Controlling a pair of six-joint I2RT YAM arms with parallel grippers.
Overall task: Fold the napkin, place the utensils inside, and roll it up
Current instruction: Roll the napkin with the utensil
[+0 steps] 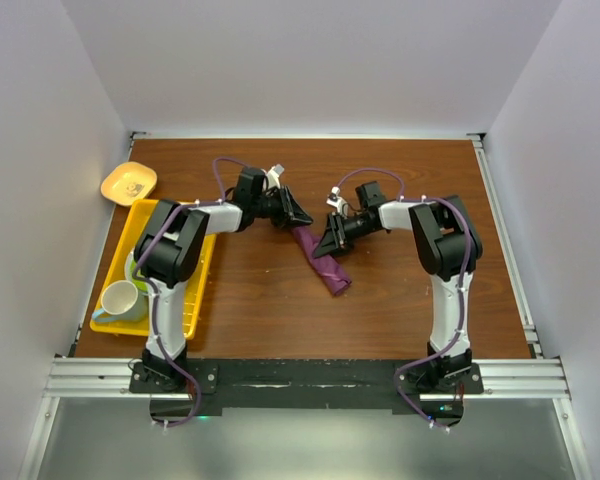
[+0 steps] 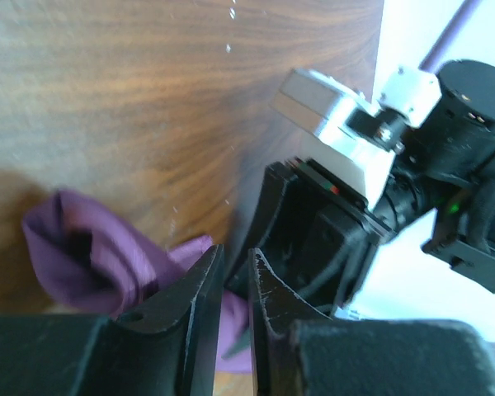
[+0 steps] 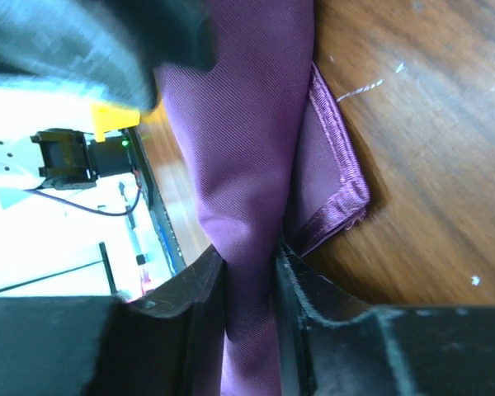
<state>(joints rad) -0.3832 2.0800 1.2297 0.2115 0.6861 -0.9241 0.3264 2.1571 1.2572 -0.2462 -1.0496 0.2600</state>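
The plum-purple napkin point(image 1: 323, 262) lies bunched into a narrow slanting strip at the middle of the table. My right gripper point(image 1: 328, 243) sits on the strip's upper half. In the right wrist view its jaws point(image 3: 249, 264) press a thick fold of napkin point(image 3: 247, 124) from both sides. My left gripper point(image 1: 302, 217) hovers at the strip's far end, facing the right one. Its jaws point(image 2: 235, 264) stand a narrow slit apart, and napkin point(image 2: 82, 247) shows in and behind the slit; I cannot see whether it is pinched. The utensils are hidden.
A yellow tray point(image 1: 202, 280) stands at the left edge with a white cup point(image 1: 120, 298) in it. A small yellow plate point(image 1: 129, 182) lies behind the tray. The right gripper's body point(image 2: 330, 231) fills the left wrist view close ahead.
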